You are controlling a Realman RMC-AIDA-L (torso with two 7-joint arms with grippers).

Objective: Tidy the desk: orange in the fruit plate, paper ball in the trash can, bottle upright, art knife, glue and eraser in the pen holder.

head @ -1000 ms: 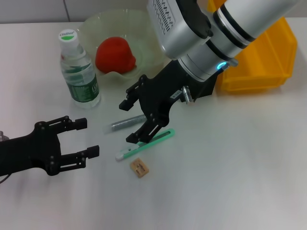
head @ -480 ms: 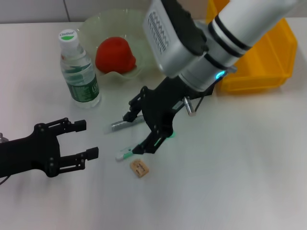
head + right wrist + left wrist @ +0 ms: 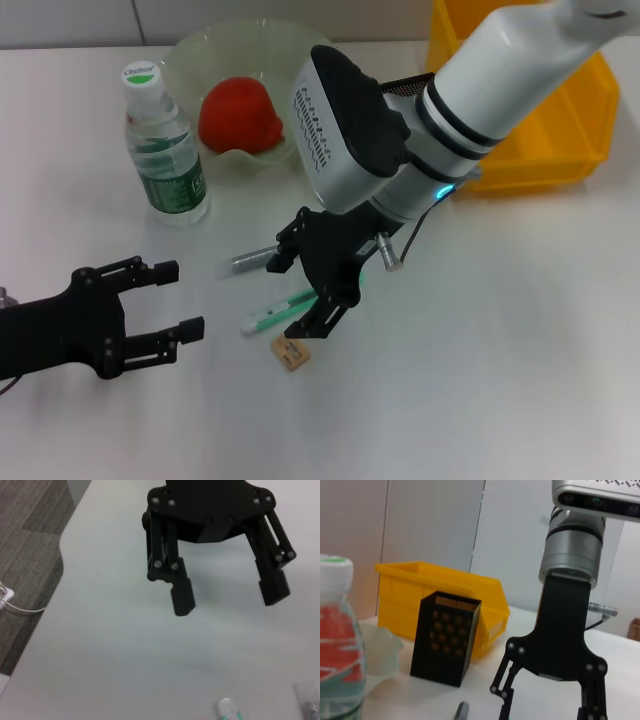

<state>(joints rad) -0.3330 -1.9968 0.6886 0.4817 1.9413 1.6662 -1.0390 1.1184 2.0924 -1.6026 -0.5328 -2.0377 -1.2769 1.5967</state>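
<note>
The right gripper (image 3: 303, 285) hangs open right over the green art knife (image 3: 281, 313), much nearer to it than the open left gripper (image 3: 172, 298). The knife lies flat on the desk (image 3: 480, 360), its long side running from 8 o'clock to 2 o'clock, with the eraser (image 3: 291, 352) just beside it at 6 o'clock.

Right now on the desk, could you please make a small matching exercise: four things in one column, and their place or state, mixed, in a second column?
Things:
1. orange
2. bottle
3. eraser
4. right gripper

Place or state:
A. open, over the green art knife
B. standing upright beside the plate
C. lying flat on the table
D. inside the fruit plate

Pairs: 1-D, 2-B, 3-C, 4-A
</note>
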